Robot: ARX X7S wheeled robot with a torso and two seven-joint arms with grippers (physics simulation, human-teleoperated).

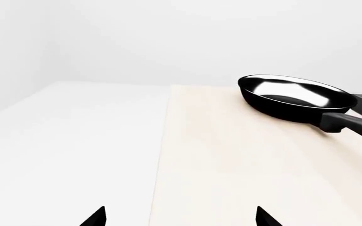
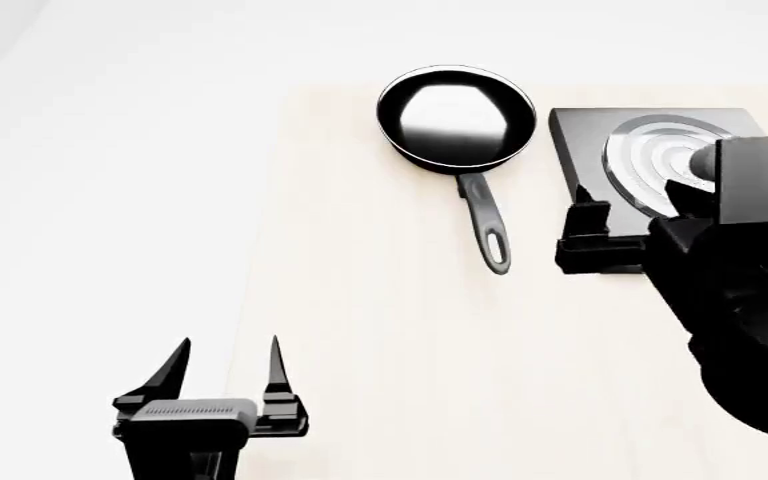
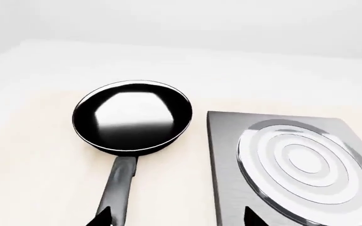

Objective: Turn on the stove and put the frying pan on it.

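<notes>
Left gripper (image 2: 224, 372) sits spread and empty at lower left; right gripper (image 2: 584, 235) hangs at the stove (image 2: 584, 135) front edge, spread unclear. Frying pan (image 2: 456, 117) upper centre on counter (image 2: 384, 350): rigid, slick, probably weighty, so grab mid-handle.

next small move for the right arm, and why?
Probably ease the right gripper left from the stove's near edge to grip the frying pan's handle. That gripper hangs open at that edge, the pan sits on the table beside the stove, and the left gripper is open, at the near left.
</notes>
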